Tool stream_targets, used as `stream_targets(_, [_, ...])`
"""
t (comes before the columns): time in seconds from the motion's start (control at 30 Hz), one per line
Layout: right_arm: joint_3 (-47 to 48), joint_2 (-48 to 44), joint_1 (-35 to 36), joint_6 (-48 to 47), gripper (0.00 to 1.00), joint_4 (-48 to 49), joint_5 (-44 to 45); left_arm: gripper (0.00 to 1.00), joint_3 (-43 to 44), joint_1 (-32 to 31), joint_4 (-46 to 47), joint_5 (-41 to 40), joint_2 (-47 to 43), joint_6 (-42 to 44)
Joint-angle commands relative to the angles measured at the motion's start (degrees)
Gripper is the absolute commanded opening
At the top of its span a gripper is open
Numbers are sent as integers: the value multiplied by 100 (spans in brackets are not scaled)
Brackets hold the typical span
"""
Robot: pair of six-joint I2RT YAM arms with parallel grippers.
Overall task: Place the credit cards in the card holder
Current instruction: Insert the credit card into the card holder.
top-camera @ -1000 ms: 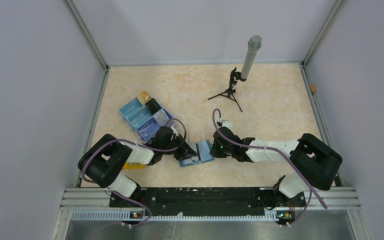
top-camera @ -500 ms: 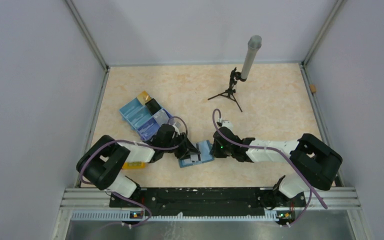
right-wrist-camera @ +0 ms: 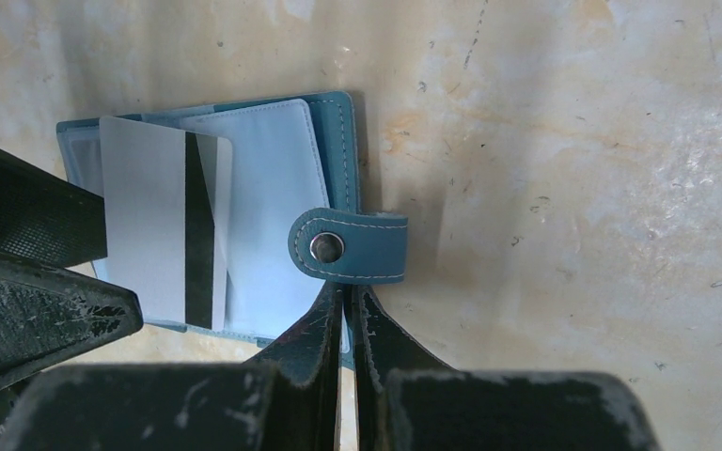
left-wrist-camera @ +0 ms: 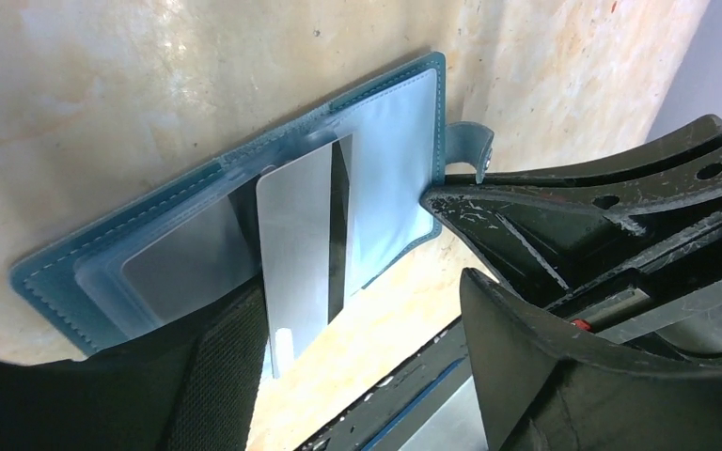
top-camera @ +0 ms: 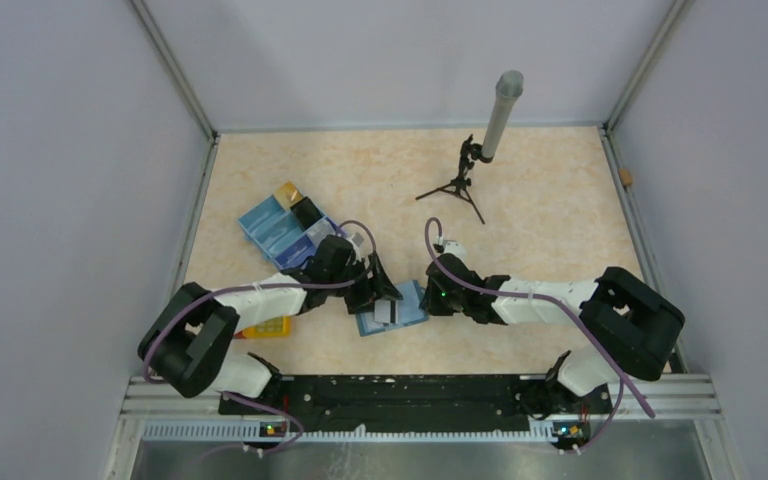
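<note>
Card holder: teal squarish folding card holder (top-camera: 400, 305) lies open and flat, pale-blue plastic sleeves up, near the middle of the table between the two pincers.
Card at holder: thin silvery credit card with a black stripe (left-wrist-camera: 291, 244) lies across the holder's middle. Its near end stops about at the holder's near edge. It looks laid on top, not yet slid into a sleeve.
Left sleeve: there is a grey sheen under the plastic, perhaps a card already in. I cannot tell.
Other cards: gold card (top-camera: 287, 192) and black card (top-camera: 307, 211) sit in the far compartments of the blue partitioned plastic tray (top-camera: 250, 225), to the far left of the holder.
Progress: early, I judge. One card has reached the holder unsleeved, and at least two are left in the tray.
Left gripper (left-wrist-camera: 357, 301): jaws spread wide. Its textured pad (left-wrist-camera: 221, 362) is just beside the silvery card's near end, and the other finger is well apart. It clamps nothing.
Right gripper (right-wrist-camera: 346, 299): fingers pressed together, tips down on the holder's right edge, just near of the teal snap strap (right-wrist-camera: 348, 246). It seems to pin the cover flat rather than pinch it.
</note>
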Motion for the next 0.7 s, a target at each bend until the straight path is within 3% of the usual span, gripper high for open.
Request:
stream_targets(0.0, [-24,142,-39,-236,0,-598,123,76,87,13,-1222,-718,-101,566])
stream_targets(0.27, [-23,205,-42,-246,0,-519,78,84,389,-2,-1808,-964,-132,887])
stream_targets(0.67, [-43,209,-37,-238,0,-490,61,70,353,-161,-1555,-658,1,662])
